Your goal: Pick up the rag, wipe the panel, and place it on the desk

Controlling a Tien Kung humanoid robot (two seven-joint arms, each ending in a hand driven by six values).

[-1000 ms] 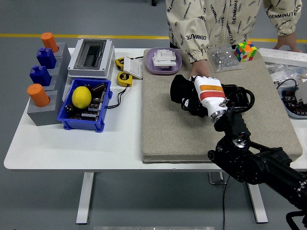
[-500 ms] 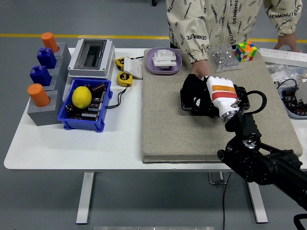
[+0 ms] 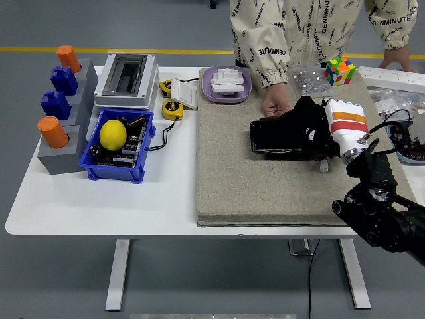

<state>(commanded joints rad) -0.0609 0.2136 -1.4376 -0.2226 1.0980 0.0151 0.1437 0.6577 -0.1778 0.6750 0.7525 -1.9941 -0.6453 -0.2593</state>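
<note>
A black panel (image 3: 272, 141) lies flat on the grey felt mat (image 3: 252, 193) in the middle of the table. My right hand (image 3: 337, 123), white with an orange band, comes in from the lower right and is shut on a black rag (image 3: 307, 122). The rag is pressed on the panel's right end. A person standing at the far side rests one hand (image 3: 274, 104) on the panel's far edge. My fingers are hidden by the rag. The left arm is out of the picture.
A blue bin (image 3: 117, 166) holding a lemon (image 3: 113, 133) sits left of the mat, behind it a grey box (image 3: 126, 80) and left of it a peg block (image 3: 63, 100). A purple tray (image 3: 227, 85), a screw bag (image 3: 309, 81) and a colour cube (image 3: 340, 70) line the mat's far edge.
My right hand has swept the rag to the right across the panel, from its left end to its right end, uncovering most of the panel. The person's hand stayed at the panel's far edge.
</note>
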